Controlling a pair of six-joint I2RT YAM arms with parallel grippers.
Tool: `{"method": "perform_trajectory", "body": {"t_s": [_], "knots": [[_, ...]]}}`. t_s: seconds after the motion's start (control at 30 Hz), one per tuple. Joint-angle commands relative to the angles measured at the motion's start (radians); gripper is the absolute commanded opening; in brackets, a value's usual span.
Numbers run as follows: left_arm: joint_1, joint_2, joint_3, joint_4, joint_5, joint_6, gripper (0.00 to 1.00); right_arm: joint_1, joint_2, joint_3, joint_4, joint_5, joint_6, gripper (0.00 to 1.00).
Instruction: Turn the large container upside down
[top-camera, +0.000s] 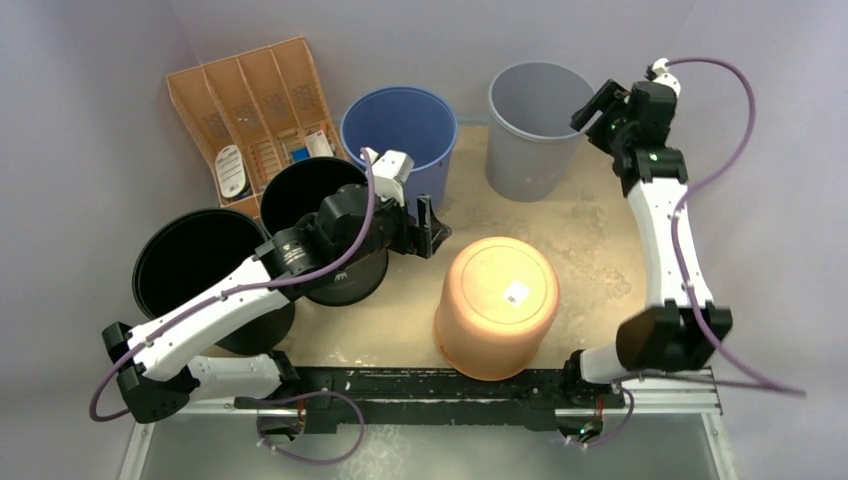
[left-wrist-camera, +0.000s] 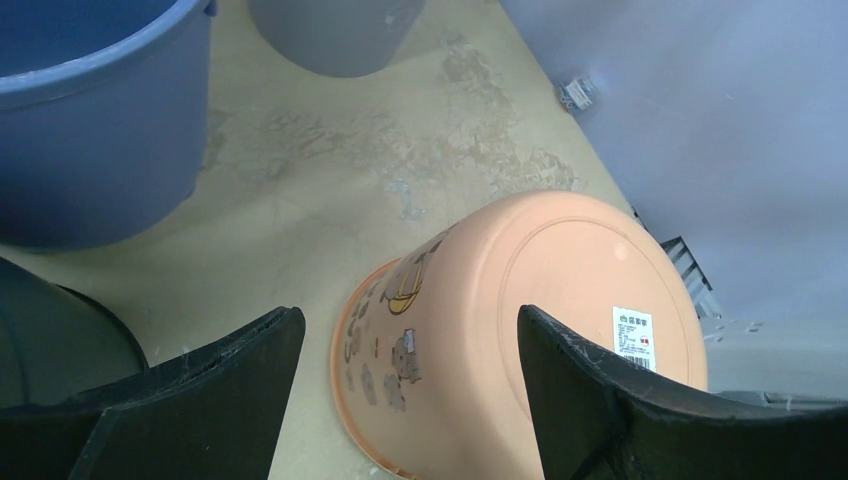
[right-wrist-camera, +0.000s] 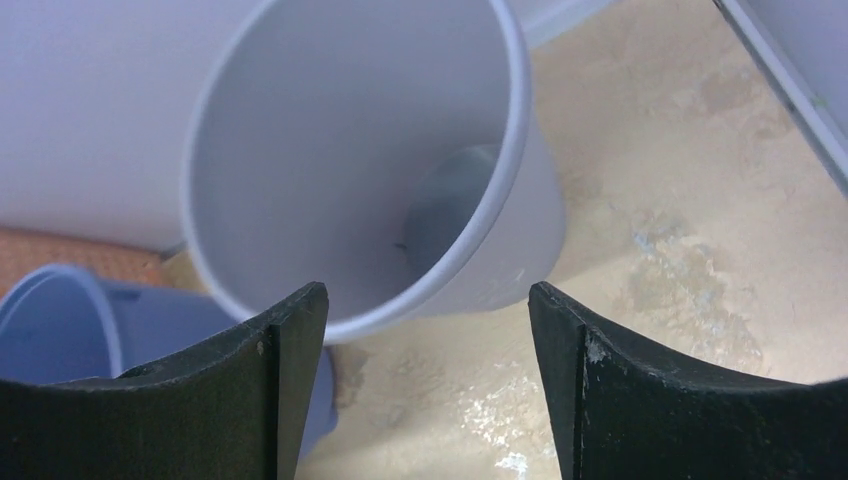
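The orange tub (top-camera: 497, 305) stands bottom-up on the table (top-camera: 590, 235), near the arms. The left gripper (top-camera: 432, 228), wide and empty, hangs just behind-left of it, apart. The right gripper (top-camera: 588, 110), also wide, hovers by the grey bin (top-camera: 530, 130).

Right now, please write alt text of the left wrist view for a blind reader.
An orange plastic bucket stands upside down on the beige table, white label on its base, framed by the left gripper, black jaws open. A blue plastic bucket and a grey plastic bucket stand behind it.
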Motion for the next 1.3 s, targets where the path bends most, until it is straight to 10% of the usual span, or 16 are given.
{"method": "perform_trajectory", "body": {"t_s": [0.0, 0.53, 1.0, 1.27], "knots": [[-0.007, -0.033, -0.025, 0.065, -0.036, -0.007, 0.78, 0.0, 0.134, 0.167, -0.07, 0.13, 0.066, 0.76], [-0.009, -0.057, -0.06, 0.065, -0.075, -0.028, 0.79, -0.029, 0.389, 0.294, -0.094, 0.061, 0.073, 0.55], [-0.008, 0.02, -0.022, 0.075, 0.021, -0.045, 0.79, -0.074, 0.212, 0.151, -0.037, 0.069, 0.025, 0.0], [-0.008, 0.1, 0.247, -0.056, -0.082, -0.025, 0.79, -0.079, -0.075, -0.077, 0.028, 0.09, -0.117, 0.0]]}}
